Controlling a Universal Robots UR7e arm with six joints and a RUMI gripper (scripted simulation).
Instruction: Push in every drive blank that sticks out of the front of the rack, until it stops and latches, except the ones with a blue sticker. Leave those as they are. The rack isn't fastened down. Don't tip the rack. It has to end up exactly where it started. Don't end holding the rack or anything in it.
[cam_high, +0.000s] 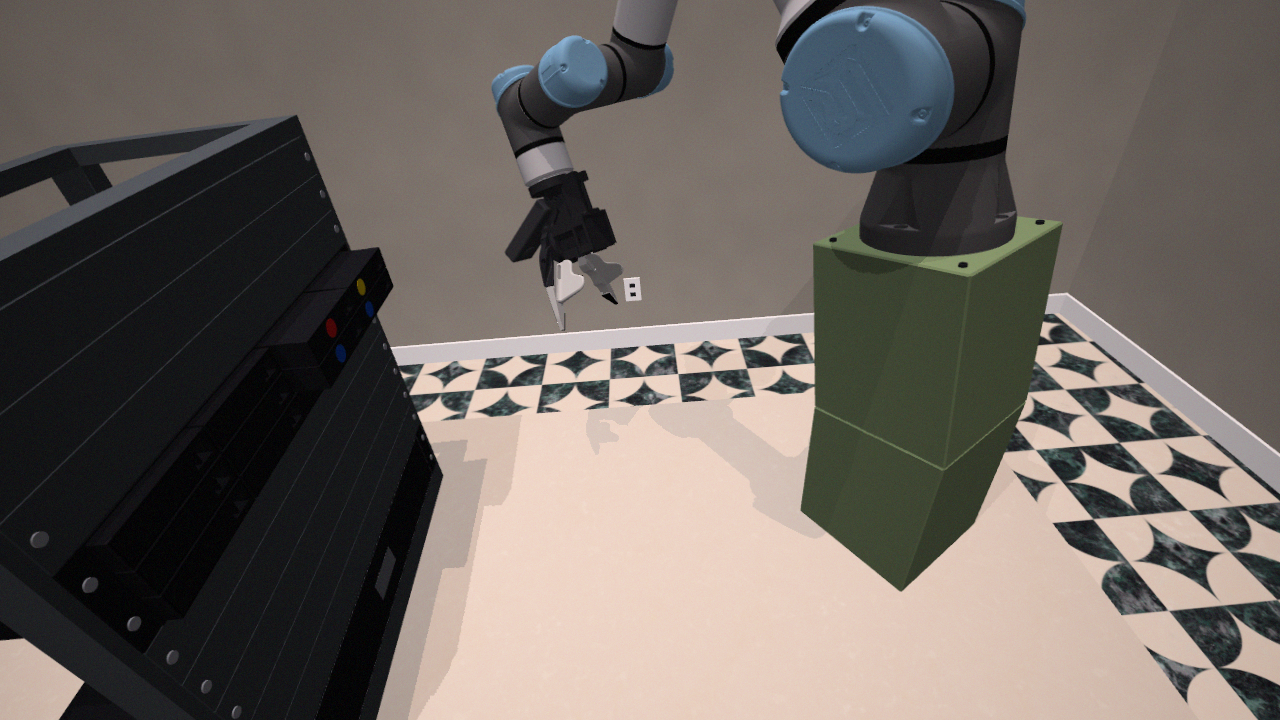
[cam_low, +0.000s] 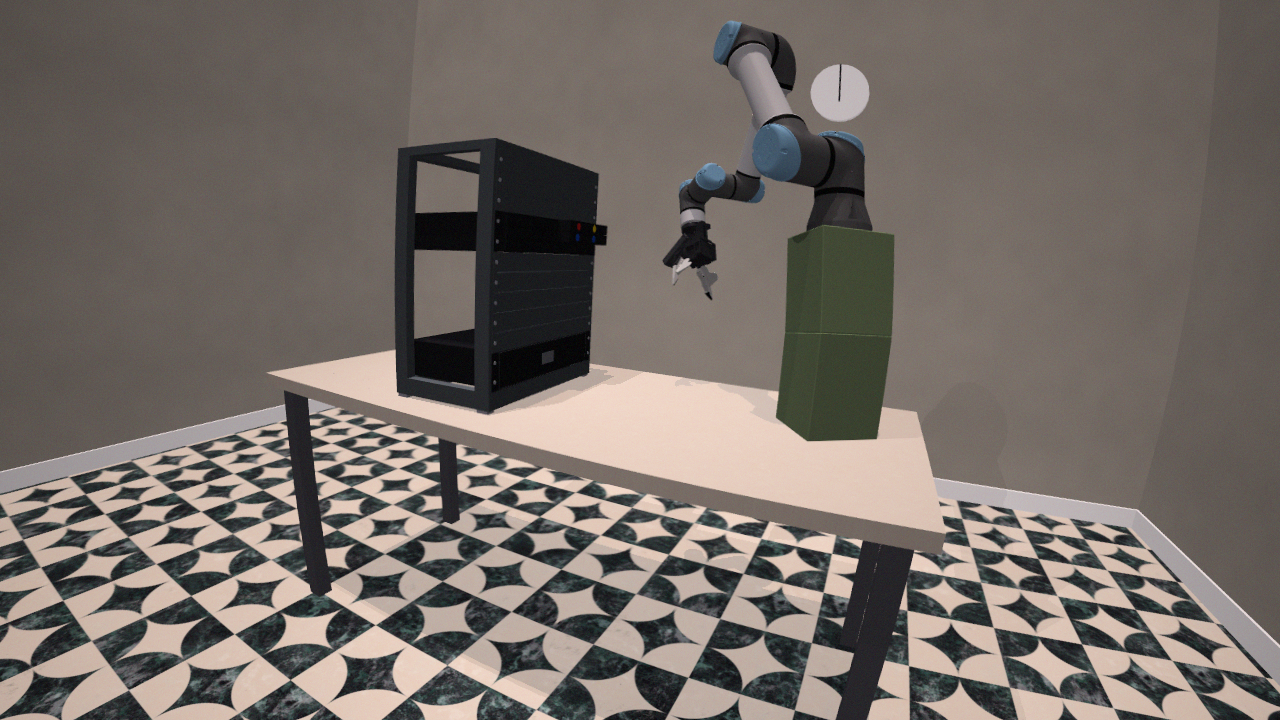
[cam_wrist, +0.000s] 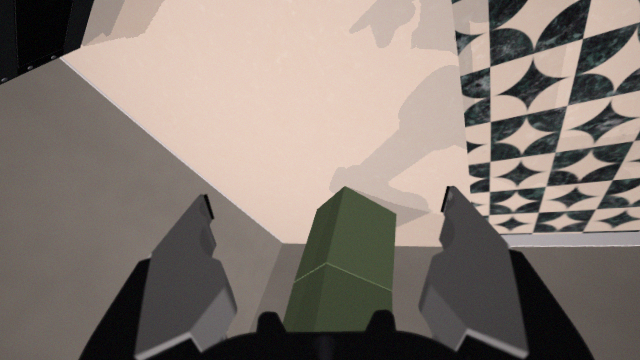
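The black rack (cam_high: 161, 376) (cam_low: 537, 295) stands on the table (cam_high: 626, 573) (cam_low: 680, 438), and a corner of it shows in the wrist view (cam_wrist: 30, 30). High on its front, a row of drive blanks (cam_high: 344, 308) (cam_low: 592, 234) sticks out. They carry a yellow sticker (cam_high: 360, 286), a red sticker (cam_high: 331, 327) and two blue stickers (cam_high: 368, 308) (cam_high: 340, 353). I cannot tell how far each single blank protrudes. My gripper (cam_high: 588, 313) (cam_low: 691, 286) (cam_wrist: 325, 192) is open and empty. It hangs in the air in front of the rack, well apart from it, at about the height of the blanks.
The arm's green pedestal (cam_high: 921, 358) (cam_low: 836, 331) (cam_wrist: 345, 260) stands on the table opposite the rack's front. A lower unit (cam_low: 537, 360) sits flush at the rack's bottom. The table's edges drop to a patterned floor (cam_low: 447, 608).
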